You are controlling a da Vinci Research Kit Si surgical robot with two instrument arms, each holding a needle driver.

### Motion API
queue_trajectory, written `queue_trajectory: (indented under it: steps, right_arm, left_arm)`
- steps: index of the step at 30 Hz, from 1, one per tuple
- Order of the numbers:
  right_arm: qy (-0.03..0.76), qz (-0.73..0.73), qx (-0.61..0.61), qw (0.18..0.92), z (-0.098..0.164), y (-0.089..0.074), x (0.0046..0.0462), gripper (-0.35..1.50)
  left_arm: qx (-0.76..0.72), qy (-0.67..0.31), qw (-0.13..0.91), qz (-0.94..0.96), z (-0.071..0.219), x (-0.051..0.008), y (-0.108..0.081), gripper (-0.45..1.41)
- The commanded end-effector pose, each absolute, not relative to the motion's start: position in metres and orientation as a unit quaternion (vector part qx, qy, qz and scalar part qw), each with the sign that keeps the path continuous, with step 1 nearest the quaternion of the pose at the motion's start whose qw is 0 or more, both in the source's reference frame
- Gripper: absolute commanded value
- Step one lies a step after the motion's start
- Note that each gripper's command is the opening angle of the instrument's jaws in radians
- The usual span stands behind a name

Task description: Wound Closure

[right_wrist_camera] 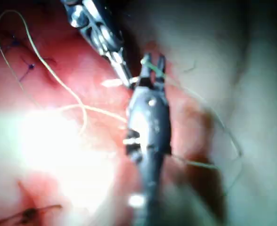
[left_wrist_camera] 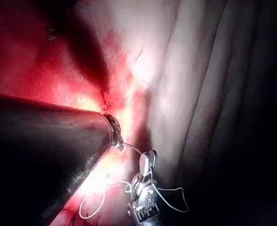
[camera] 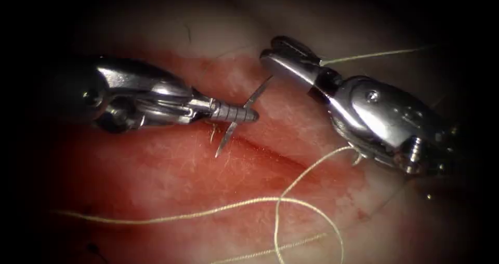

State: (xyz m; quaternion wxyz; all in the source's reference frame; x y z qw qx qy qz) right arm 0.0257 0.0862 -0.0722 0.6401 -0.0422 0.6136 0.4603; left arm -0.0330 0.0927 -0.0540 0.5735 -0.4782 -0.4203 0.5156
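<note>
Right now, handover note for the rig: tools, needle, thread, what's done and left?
Left tool: jaws shut on the needle, gripped about mid-curve.
Needle: above the cut, one end pointing down toward it, the other up toward the right tool. It does not appear to be in the tissue.
Right tool: close to the needle's upper end; thread runs past its jaws, and whether it holds that thread I cannot tell.
Thread: loose loops lie on the tissue below the cut.
Done: no stitch visible across this stretch of cut.
Left: cut here lies unclosed.
</note>
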Motion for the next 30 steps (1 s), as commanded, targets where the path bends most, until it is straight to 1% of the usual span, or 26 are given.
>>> queue_trajectory:
  steps: [1,2,3,4,5,6,7,8,10,15,19,20,22,30]
  right_arm:
    - [0.616,0.458,-0.039,0.640,-0.0716,0.0861,0.0263,-0.35]
    - [0.616,0.457,-0.038,0.641,-0.0716,0.0861,0.0261,-0.35]
    - [0.615,0.457,-0.036,0.642,-0.0716,0.0861,0.0260,-0.35]
    - [0.614,0.457,-0.035,0.642,-0.0716,0.0860,0.0259,-0.35]
    - [0.610,0.456,-0.031,0.647,-0.0716,0.0860,0.0255,-0.35]
    - [0.606,0.453,-0.024,0.653,-0.0715,0.0859,0.0249,-0.35]
    - [0.604,0.452,-0.021,0.656,-0.0714,0.0858,0.0246,-0.35]
    - [0.603,0.451,-0.019,0.658,-0.0714,0.0857,0.0243,-0.35]
    - [0.598,0.443,-0.015,0.668,-0.0710,0.0856,0.0230,-0.35]
    - [0.583,0.411,-0.022,0.701,-0.0698,0.0856,0.0214,-0.35]
    - [0.563,0.377,-0.040,0.734,-0.0689,0.0856,0.0211,-0.35]
    - [0.558,0.365,-0.050,0.744,-0.0686,0.0857,0.0211,-0.35]
    - [0.556,0.360,-0.053,0.747,-0.0684,0.0858,0.0211,-0.35]
    - [0.547,0.329,-0.084,0.765,-0.0683,0.0857,0.0223,-0.35]
  left_arm:
    - [-0.478,-0.424,0.570,0.517,-0.0535,-0.0336,0.0924,-0.35]
    - [-0.478,-0.426,0.568,0.517,-0.0536,-0.0337,0.0924,-0.29]
    - [-0.477,-0.429,0.565,0.518,-0.0536,-0.0338,0.0924,-0.08]
    - [-0.487,-0.418,0.552,0.532,-0.0537,-0.0338,0.0924,0.07]
    - [-0.517,-0.381,0.511,0.571,-0.0537,-0.0340,0.0925,0.40]
    - [-0.529,-0.367,0.493,0.585,-0.0536,-0.0342,0.0927,0.59]
    - [-0.540,-0.350,0.476,0.599,-0.0535,-0.0344,0.0928,0.67]
    - [-0.548,-0.339,0.463,0.609,-0.0535,-0.0344,0.0929,0.68]
    - [-0.565,-0.315,0.430,0.630,-0.0534,-0.0344,0.0928,0.76]
    - [-0.578,-0.295,0.376,0.661,-0.0537,-0.0340,0.0917,0.77]
    - [-0.532,-0.223,0.324,0.750,-0.0528,-0.0343,0.0903,0.62]
    - [-0.509,-0.210,0.309,0.776,-0.0524,-0.0345,0.0896,0.55]
    - [-0.494,-0.202,0.290,0.794,-0.0520,-0.0347,0.0888,0.47]
    - [-0.397,-0.187,0.263,0.859,-0.0485,-0.0368,0.0848,0.35]
